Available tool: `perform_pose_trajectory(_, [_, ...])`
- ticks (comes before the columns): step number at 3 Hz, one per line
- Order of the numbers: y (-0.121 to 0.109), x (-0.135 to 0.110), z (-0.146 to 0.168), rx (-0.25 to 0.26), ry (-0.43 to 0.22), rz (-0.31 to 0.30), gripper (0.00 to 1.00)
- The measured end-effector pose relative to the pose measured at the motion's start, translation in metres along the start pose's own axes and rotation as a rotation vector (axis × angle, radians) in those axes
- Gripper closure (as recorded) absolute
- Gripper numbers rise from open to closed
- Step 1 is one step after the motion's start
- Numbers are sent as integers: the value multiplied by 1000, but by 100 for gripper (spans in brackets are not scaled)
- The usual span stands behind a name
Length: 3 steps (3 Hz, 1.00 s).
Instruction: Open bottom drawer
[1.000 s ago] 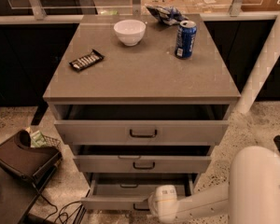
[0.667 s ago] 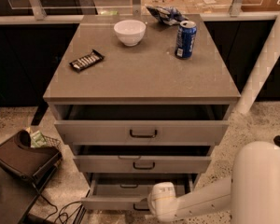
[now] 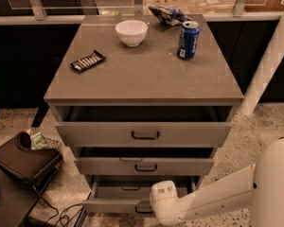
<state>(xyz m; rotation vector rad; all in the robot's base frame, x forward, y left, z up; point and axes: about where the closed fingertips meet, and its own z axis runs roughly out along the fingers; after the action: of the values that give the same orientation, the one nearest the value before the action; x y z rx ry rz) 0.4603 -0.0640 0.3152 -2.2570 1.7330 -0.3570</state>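
Bottom drawer (image 3: pixel 111 205) at 6 o'clock, pulled out past the upper drawers (image 3: pixel 144 166), its front edge close to the frame bottom, bare floor (image 3: pixel 68 186) at 7. Gripper (image 3: pixel 149 208) sits at its front, tucked behind the white wrist (image 3: pixel 163 197); can't tell its grip state. Blue can (image 3: pixel 188 39) at 1 o'clock, label unreadable.

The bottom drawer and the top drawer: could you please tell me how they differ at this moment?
The top drawer has the taller, wider front; the bottom drawer has the slimmest. The top drawer's opening looks dark, while the bottom drawer shows its grey inside. The top drawer's handle is free; the gripper sits at the bottom drawer's handle. Both are partly open, with grey flat fronts and dark bar handles.
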Motion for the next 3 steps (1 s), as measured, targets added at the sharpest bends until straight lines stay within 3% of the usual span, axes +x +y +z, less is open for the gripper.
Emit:
perform_pose_trajectory(2, [-15,37,16,73,-35,-14,100])
perform_pose_trajectory(3, [-14,62,41,87,-78,31,100])
